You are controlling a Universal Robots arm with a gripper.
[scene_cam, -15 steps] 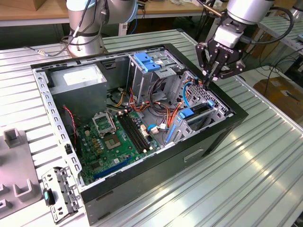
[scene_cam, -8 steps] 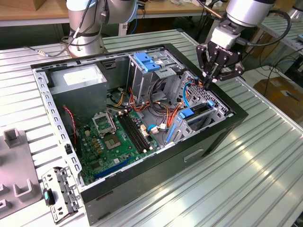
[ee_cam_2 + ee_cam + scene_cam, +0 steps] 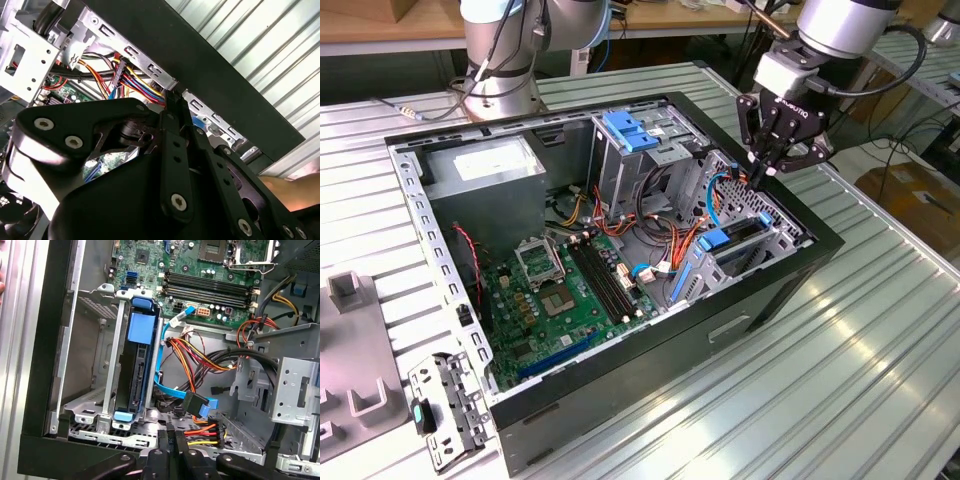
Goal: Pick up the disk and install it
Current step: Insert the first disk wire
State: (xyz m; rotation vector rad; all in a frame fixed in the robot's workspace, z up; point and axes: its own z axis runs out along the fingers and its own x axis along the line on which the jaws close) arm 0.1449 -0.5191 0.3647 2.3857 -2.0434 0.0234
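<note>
Nearest the lens in both wrist views is the black metal two-fingered hand [image 3: 170,432], its slim fingers nearly closed, with something thin between them. In the exterior view the hand [image 3: 760,176] hangs point-down over the two o'clock corner of the open black tower computer case [image 3: 620,425], which lies on its side on the ribbed aluminium table [image 3: 840,380].

The disk [image 3: 136,365], a rectangular silver metal hard drive with blue plastic side rails, stands on edge inside the grey sheet-metal drive cage [image 3: 111,365]. In the exterior view the disk [image 3: 732,243] sits at about two o'clock from the green motherboard [image 3: 550,300] and just below the fingertips, apart from them. It looks already seated in its bay.

Judged as a thing to handle, the disk is rigid and fairly heavy for its size, with smooth metal faces that could slip, and it will not take knocks well. The blue rails give the safest hold, or the two long edges, never the circuit side. The bundle of orange and yellow power wires [image 3: 200,352] lies close beside the cage and could snag.
</note>
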